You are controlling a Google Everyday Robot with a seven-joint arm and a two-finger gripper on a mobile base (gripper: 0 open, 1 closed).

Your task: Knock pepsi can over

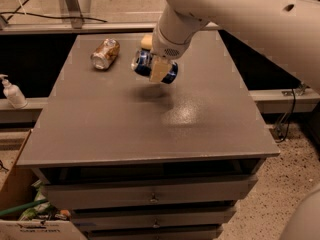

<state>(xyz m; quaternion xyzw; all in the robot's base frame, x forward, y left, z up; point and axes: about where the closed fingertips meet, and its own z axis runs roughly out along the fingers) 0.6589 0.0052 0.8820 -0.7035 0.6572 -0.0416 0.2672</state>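
— What is sitting nearest, below the front edge of the bench [125, 134]?

— Drawers [150, 196] are running under that edge. A cardboard box [15, 189] is standing on the floor by the front left corner, with green things poking out of it.

— And off the left edge?

— A small pump bottle [12, 91] is standing upright on a lower ledge there, apart from the bench top.

— Where is the gripper [153, 59] sitting?

— It is hanging over the far half of the bench, about midway between the left and right edges. The big white arm [240, 14] is reaching in from the far right corner.

— Is it holding anything?

— Yes. Its two tan fingers [160, 72] are closing around the pepsi can [142, 63], one finger on the near side and one on the far side. The can is lying sideways between them, its silver end pointing toward the left edge. A dark shadow [152, 93] is falling on the top just in front of it, so the can seems to be hanging a little above the surface.

— Anything farther back?

— A gold-brown can [105, 54] is lying on its side near the far left corner, to the left of the gripper and not touching it.
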